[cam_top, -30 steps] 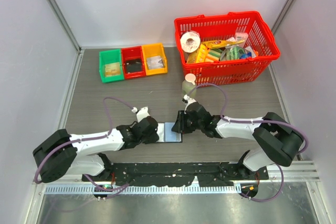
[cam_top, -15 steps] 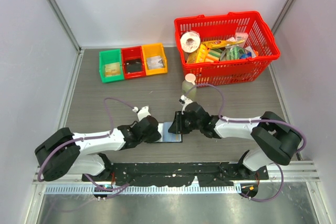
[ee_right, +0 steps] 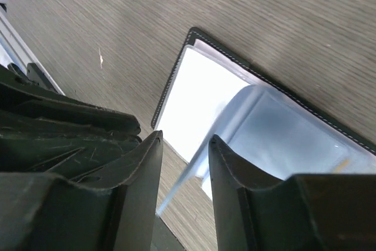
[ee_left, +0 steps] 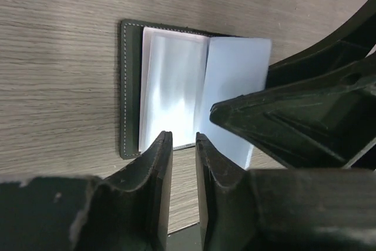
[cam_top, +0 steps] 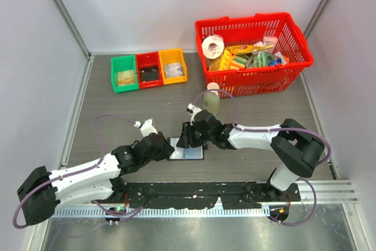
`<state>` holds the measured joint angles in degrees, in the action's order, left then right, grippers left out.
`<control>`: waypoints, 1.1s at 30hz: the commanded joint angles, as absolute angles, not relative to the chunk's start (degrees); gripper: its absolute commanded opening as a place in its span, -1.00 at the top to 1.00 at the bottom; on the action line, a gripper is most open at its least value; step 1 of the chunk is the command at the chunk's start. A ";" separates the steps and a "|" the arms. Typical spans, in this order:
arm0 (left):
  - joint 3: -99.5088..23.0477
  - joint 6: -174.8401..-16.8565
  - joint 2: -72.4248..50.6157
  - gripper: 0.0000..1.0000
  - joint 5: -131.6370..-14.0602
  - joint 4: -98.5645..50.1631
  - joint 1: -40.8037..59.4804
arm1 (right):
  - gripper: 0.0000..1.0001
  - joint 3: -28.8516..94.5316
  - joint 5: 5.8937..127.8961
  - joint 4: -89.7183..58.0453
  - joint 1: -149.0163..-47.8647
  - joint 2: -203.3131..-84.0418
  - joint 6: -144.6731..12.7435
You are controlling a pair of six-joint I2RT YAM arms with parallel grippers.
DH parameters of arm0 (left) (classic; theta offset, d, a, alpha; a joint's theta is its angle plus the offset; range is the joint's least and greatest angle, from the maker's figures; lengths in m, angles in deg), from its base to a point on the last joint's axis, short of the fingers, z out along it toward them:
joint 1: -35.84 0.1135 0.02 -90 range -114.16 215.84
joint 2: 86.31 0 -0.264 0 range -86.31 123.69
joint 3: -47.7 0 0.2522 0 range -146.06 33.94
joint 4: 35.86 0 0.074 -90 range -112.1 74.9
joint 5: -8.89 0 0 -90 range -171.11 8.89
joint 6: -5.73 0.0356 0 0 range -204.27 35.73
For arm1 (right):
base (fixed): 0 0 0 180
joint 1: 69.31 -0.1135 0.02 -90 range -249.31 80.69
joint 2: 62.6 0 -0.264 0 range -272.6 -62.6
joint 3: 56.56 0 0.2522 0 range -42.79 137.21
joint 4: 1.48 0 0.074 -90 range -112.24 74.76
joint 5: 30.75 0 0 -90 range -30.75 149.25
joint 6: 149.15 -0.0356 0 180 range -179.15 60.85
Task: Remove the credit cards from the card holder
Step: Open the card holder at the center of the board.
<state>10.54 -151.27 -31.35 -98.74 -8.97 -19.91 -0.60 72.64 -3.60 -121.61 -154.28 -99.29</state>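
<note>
table grey wood-grain | on it: card holder, trays, basket

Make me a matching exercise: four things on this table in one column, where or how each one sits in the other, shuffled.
1. card holder
2. red basket
3. green tray
4. orange tray

A. filled with groceries
B. right end of the tray row
C. lying open, pages showing
D. left end of the tray row

Pairs: 1-C, 2-A, 3-D, 4-B
</note>
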 commanded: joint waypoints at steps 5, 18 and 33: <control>11.97 -151.77 -32.97 0.19 -103.08 -5.22 -19.71 | -0.07 3.96 64.10 -13.91 -123.28 -148.74 -94.31; 11.17 -150.63 -25.76 0.17 -100.71 -8.65 -19.80 | -0.11 0.10 56.70 -18.67 -123.28 -147.58 -98.87; 11.61 -150.63 -22.59 0.50 -98.34 -11.63 -19.80 | -0.03 -0.52 58.02 -16.03 -123.37 -150.92 -99.93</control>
